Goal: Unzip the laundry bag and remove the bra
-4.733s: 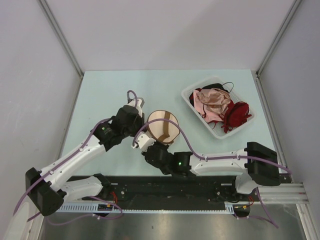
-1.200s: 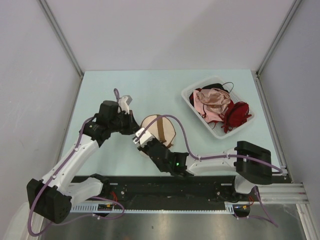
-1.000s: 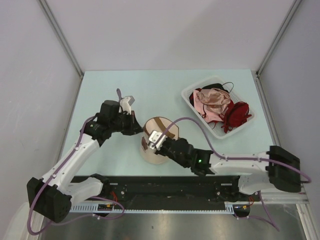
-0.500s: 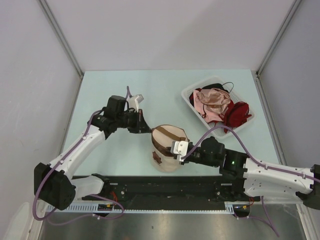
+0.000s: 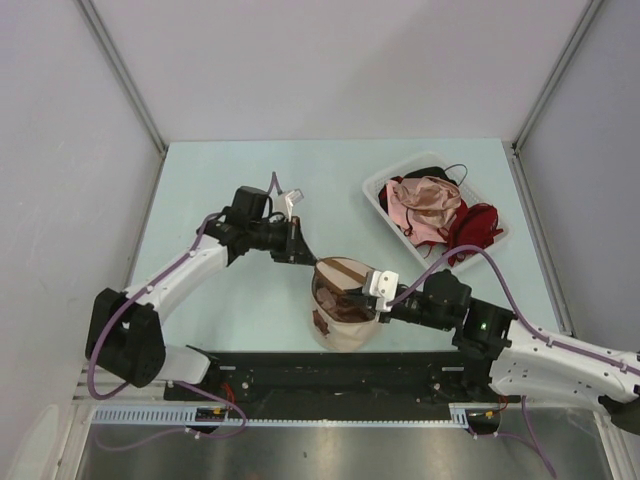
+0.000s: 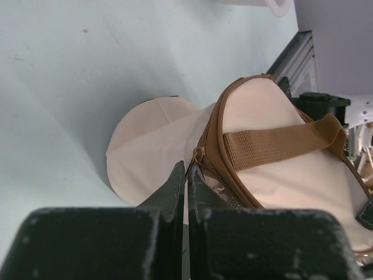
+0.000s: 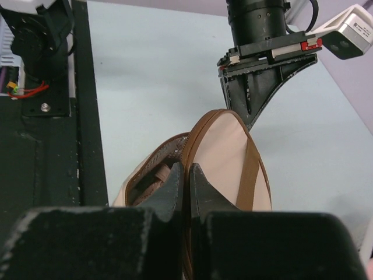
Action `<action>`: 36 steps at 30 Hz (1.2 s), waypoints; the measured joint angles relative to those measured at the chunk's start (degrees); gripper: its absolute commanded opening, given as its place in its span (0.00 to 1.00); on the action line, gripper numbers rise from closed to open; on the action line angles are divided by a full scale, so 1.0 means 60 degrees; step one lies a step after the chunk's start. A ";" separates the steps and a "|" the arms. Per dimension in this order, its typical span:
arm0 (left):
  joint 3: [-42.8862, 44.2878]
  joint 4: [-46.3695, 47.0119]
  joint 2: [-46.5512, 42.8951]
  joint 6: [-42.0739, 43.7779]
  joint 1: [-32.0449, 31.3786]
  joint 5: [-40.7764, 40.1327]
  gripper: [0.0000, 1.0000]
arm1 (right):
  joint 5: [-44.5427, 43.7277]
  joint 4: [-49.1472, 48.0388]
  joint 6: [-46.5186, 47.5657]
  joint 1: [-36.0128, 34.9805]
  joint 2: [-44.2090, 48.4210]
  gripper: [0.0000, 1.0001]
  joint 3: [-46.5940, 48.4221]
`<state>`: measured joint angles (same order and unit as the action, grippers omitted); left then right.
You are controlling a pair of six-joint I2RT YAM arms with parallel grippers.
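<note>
The beige laundry bag [image 5: 340, 325] lies near the table's front edge, its brown-strapped lid [image 5: 345, 274] tilted up. My left gripper [image 5: 308, 258] is shut on the zipper pull [image 6: 198, 156] at the bag's far-left rim. My right gripper [image 5: 360, 297] is shut on the lid's brown rim [image 7: 192, 146] from the right. In the right wrist view the bag [image 7: 224, 151] gapes open on its left side, showing dark mesh lining [image 7: 169, 149] and a brownish fold inside. The red bra is in the tray. The left gripper [image 7: 249, 121] shows behind the bag.
A clear plastic tray [image 5: 393, 226] at the back right holds a pink satin garment [image 5: 425, 200] and a red-and-black garment [image 5: 470, 228]. The black base rail [image 5: 300, 365] runs just in front of the bag. Grey walls enclose the table.
The bag has been carried right and toward the near edge. The right arm has swung to the right side. The left gripper followed and the zipper has opened along the bag's side.
</note>
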<state>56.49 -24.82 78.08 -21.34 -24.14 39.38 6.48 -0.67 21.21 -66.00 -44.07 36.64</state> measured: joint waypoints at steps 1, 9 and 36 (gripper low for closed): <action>0.0000 0.0073 0.0084 -0.0040 -0.0007 0.0124 0.00 | 0.0087 0.0000 -0.0080 0.0073 0.0084 0.00 -0.0022; 0.0488 0.0364 0.0448 -0.0404 -0.0029 0.0514 0.01 | 0.1013 -0.0215 -0.0827 0.0696 0.0331 0.00 -0.0055; -0.0688 -0.0608 -0.2743 0.0659 0.0299 -0.4397 0.84 | 0.5016 -0.6240 -0.6284 0.5351 -0.3708 0.00 0.0514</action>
<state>52.36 -28.47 61.63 -17.39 -22.35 12.99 36.58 -38.11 -16.49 -33.89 -66.32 39.72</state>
